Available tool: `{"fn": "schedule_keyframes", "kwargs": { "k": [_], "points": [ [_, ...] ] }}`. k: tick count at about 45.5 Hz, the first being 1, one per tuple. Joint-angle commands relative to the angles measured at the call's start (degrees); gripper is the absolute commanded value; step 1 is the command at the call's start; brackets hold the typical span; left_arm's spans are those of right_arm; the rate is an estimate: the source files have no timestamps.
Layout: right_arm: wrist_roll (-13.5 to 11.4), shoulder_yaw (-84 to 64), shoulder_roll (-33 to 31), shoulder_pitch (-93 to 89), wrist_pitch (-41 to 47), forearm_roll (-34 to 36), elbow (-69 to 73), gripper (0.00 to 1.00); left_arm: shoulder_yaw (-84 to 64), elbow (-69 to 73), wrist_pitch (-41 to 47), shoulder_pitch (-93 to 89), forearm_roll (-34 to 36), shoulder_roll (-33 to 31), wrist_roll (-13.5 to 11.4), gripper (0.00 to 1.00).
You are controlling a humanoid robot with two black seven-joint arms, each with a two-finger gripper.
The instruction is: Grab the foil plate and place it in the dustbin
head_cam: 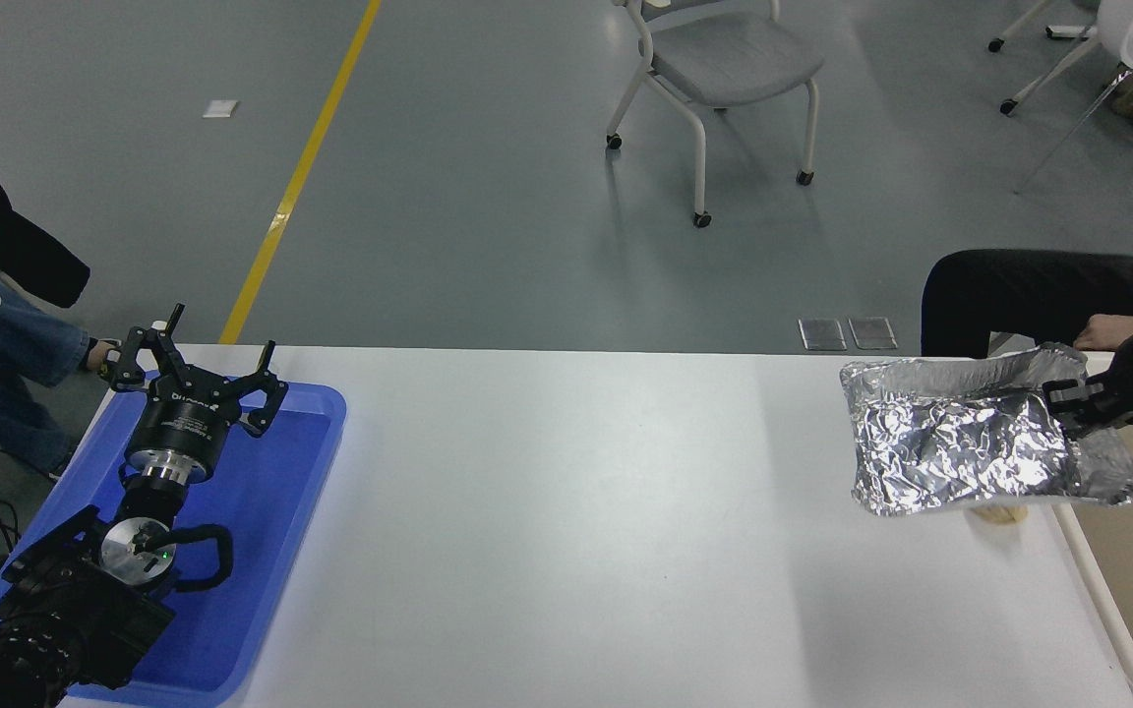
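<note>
The wrinkled silver foil plate (960,447) hangs in the air above the table's right end, held by its right rim in my right gripper (1066,405), which is shut on it. The plate's right corner overhangs the beige dustbin (1112,629), whose rim runs along the table's right side. My right arm comes in from the right edge, high above the dustbin. My left gripper (195,369) is parked open over the blue tray at the lower left.
A shallow blue tray (276,511) lies at the table's left end. A small tan paper ball (997,513) peeks out under the foil plate. A person's dark trouser leg and hand (1107,329) rest at the far right, behind the dustbin. A chair stands beyond the table.
</note>
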Motion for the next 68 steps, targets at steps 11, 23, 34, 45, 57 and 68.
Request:
{"fn": "schedule_keyframes", "kwargs": {
  "k": [11,23,34,45,57,68],
  "points": [
    [-0.08,-8.33,0.66,12.72,2.16,1.10,6.15,0.00,-0.09,0.16,0.00,0.06,-0.01,0.28,0.00,1.00],
    [-0.08,-9.39,0.40,14.57,2.16,1.36,6.15,0.00,0.00,-0.02,0.00,0.15,-0.01,0.28,-0.09,1.00],
    [0.00,-10.35,0.22,14.48,1.63,1.45,4.66,0.00,-0.09,-0.02,0.00,0.06,-0.01,0.20,-0.09,1.00],
    [0.00,-10.70,-0.75,13.08,1.81,0.92,1.49,0.00,0.00,-0.02,0.00,0.06,-0.01,0.20,-0.09,1.00],
    [0.18,-9.56,-4.44,6.05,1.72,0.31,-5.62,0.00,0.00,0.16,0.00,0.06,-0.01,0.20,-0.09,1.00],
    [0.44,-1.66,-10.59,-5.01,1.63,-1.01,-18.71,0.00,0.00,-0.01,0.00,-0.03,-0.01,0.11,-0.09,1.00]
  ]
}}
